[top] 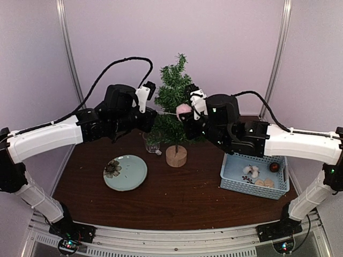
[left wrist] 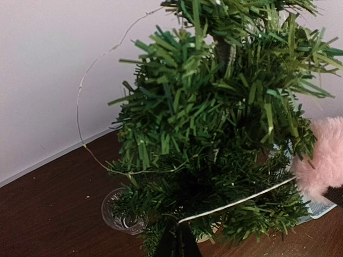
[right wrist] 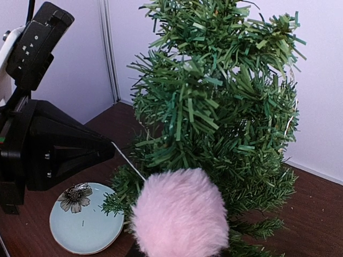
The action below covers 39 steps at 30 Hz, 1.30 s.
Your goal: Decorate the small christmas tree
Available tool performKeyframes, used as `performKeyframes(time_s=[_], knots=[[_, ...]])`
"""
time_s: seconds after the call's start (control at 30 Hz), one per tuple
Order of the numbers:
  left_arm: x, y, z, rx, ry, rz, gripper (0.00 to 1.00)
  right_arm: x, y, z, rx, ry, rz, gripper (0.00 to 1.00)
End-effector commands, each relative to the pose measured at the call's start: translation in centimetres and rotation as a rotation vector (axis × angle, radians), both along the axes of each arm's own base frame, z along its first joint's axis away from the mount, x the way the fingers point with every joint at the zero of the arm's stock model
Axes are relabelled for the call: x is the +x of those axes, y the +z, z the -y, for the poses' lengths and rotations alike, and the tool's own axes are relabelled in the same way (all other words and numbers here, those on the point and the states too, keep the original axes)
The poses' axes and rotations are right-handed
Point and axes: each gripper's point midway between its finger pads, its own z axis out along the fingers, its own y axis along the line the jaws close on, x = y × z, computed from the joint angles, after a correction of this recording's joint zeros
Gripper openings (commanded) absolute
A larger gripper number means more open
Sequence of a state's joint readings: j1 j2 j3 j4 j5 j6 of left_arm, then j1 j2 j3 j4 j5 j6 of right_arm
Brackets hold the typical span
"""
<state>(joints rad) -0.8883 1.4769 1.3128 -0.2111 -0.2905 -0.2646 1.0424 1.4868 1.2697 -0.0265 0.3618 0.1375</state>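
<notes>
Left of the small christmas tree (top: 174, 99), the left gripper (left wrist: 177, 242) pinches a thin string (left wrist: 241, 201); right of it, the right gripper (top: 188, 118) clasps a pink pompom (right wrist: 179, 214).

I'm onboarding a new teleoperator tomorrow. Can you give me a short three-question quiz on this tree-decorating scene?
1. True or false: the pink pom-pom lies in the blue basket.
2. The left gripper pinches: A a white cord, B a ribbon bow, C a bell?
3. In the top view, what stands just left of the small christmas tree and its wood base?
Key: 1 false, it is at the right gripper, beside the tree. 2 A. 3 the drinking glass.
</notes>
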Motion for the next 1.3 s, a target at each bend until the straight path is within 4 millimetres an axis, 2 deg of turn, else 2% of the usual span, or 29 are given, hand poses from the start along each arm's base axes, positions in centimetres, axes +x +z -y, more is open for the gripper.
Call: performKeyframes(time_s=[0.0, 0.2, 0.43, 0.6, 0.8, 0.97, 1.17, 1.27], knots=[[0.8, 1.4, 0.4, -0.027, -0.004, 0.025, 0.00, 1.1, 1.2, 1.2, -0.002, -0.102, 0.031, 0.00], [1.2, 1.1, 1.1, -0.024, -0.016, 0.024, 0.00, 1.4, 0.2, 1.4, -0.037, -0.125, 0.023, 0.00], [0.0, -0.6, 1.4, 0.022, -0.079, -0.050, 0.00, 1.2, -0.9, 1.2, -0.073, -0.104, 0.011, 0.00], [-1.4, -1.6, 1.1, 0.043, -0.118, -0.104, 0.00, 1.0, -1.1, 1.0, -0.073, -0.085, 0.008, 0.00], [-2.7, -2.2, 1.6, 0.042, -0.175, -0.129, 0.00, 0.7, -1.1, 0.6, -0.064, -0.057, 0.004, 0.00], [-3.3, -2.0, 2.0, 0.039, -0.181, -0.130, 0.00, 0.3, -1.0, 0.2, -0.058, -0.024, 0.003, 0.00], [-3.7, -3.1, 1.5, 0.061, -0.152, -0.176, 0.00, 0.2, -1.1, -0.4, -0.052, -0.001, 0.001, 0.00], [-4.3, -3.3, 1.9, 0.061, -0.174, -0.186, 0.00, 0.2, -0.9, -0.7, -0.046, 0.009, 0.002, 0.00]])
